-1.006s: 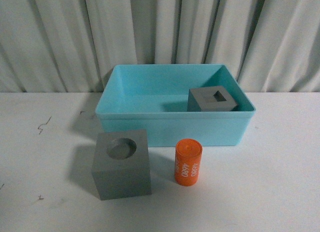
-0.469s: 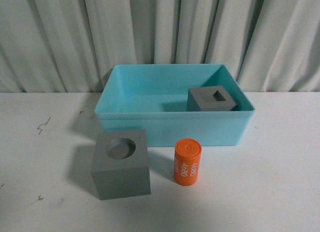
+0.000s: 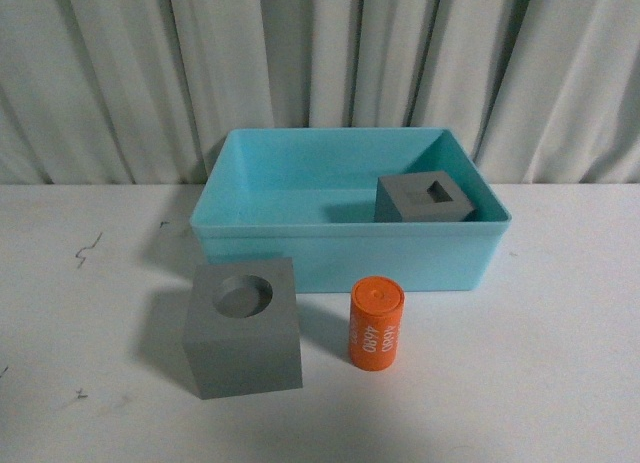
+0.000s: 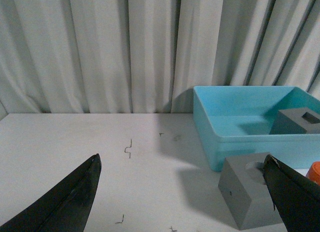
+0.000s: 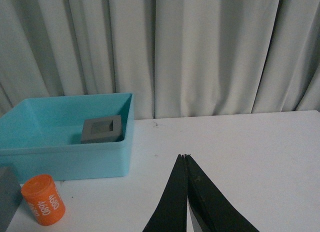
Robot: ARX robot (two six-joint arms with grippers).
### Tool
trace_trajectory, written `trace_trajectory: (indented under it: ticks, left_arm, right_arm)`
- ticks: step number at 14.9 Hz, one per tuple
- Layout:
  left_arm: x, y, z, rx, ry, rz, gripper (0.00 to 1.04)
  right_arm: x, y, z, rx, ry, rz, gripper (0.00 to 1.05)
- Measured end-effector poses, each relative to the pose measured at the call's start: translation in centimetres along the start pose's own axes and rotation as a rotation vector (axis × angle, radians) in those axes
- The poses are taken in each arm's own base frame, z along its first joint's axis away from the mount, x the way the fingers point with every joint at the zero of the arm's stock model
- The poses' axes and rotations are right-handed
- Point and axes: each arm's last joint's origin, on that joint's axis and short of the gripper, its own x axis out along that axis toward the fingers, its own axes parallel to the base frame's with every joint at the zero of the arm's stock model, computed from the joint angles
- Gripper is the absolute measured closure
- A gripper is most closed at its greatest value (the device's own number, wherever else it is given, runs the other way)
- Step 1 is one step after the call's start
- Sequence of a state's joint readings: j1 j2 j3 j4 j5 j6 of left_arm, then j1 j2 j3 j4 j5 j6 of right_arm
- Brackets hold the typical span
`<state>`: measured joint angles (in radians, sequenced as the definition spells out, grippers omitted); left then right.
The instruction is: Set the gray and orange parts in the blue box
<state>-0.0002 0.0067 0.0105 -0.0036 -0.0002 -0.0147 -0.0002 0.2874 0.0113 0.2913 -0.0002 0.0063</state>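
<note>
The blue box (image 3: 345, 253) stands at the back of the white table, and a gray cube with a rectangular recess (image 3: 424, 198) lies in its right part. In front of the box stands a gray cube with a round recess (image 3: 243, 328), with the orange cylinder (image 3: 375, 323) upright to its right. Neither arm shows in the front view. My left gripper (image 4: 182, 167) is open wide, with the round-recess cube (image 4: 247, 192) by one fingertip. My right gripper (image 5: 185, 156) is shut on nothing above bare table, apart from the box (image 5: 70, 152) and the orange cylinder (image 5: 43, 199).
A pale pleated curtain (image 3: 320, 73) hangs behind the table. Small dark marks (image 3: 90, 248) dot the table at the left. The table stretches bare right of the box in the right wrist view.
Between the frames the round-recess cube and the orange cylinder stay in place in the front view. The box and the cube in it stay put.
</note>
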Motion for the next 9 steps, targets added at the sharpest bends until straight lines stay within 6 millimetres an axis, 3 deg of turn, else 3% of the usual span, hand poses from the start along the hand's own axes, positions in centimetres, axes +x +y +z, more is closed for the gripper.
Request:
trace_trajectory:
  ticks: [8,9]
  left_arm:
    - [0.0,0.0,0.0,0.000,0.000,0.001,0.07]
    - [0.0,0.0,0.0,0.000,0.001,0.000,0.07]
  right_arm:
    - [-1.6,0.0,-0.7,0.000,0.053,0.001,1.03]
    - [-1.9,0.0,-0.1,0.000,-0.011,0.000,1.03]
